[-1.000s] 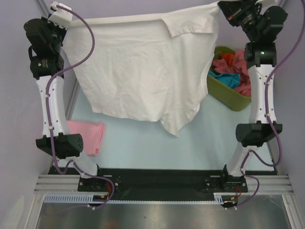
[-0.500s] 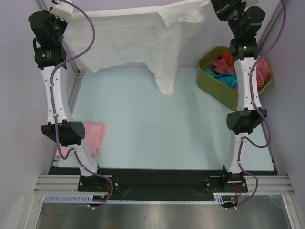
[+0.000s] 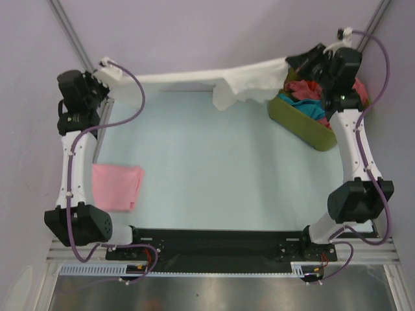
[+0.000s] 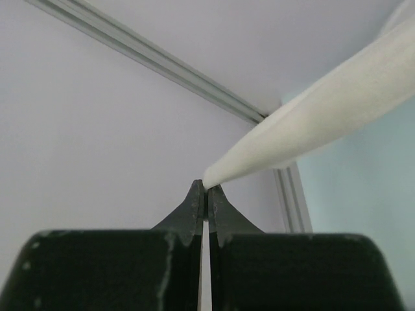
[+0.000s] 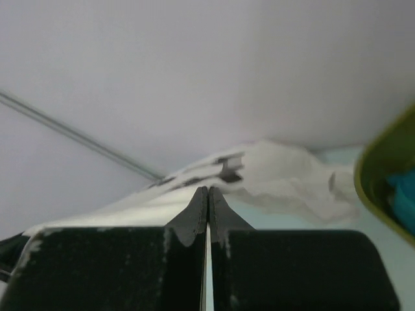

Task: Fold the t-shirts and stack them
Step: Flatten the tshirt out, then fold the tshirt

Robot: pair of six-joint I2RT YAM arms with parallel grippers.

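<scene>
A large white t-shirt [image 3: 214, 81] is stretched in a band high above the table, between my two grippers. My left gripper [image 3: 130, 79] is shut on its left end; the left wrist view shows the cloth [image 4: 324, 123] running from my shut tips [image 4: 207, 188]. My right gripper [image 3: 292, 61] is shut on its right end, by the tub. In the right wrist view the shirt [image 5: 279, 175], with its small dark marks, spreads beyond my shut tips [image 5: 208, 190]. A folded light pink t-shirt [image 3: 117, 186] lies flat at the near left.
An olive-green tub [image 3: 305, 123] at the far right holds teal and rose-red tees [image 3: 311, 97]; its rim shows in the right wrist view [image 5: 389, 168]. The light blue table top [image 3: 220, 168] is bounded by lilac walls and metal frame rails [image 3: 71, 35].
Both arms have lowered and reached away from the camera. The white shirt, which hung spread high between the grippers, has come down some way but is still held high above the table.
</scene>
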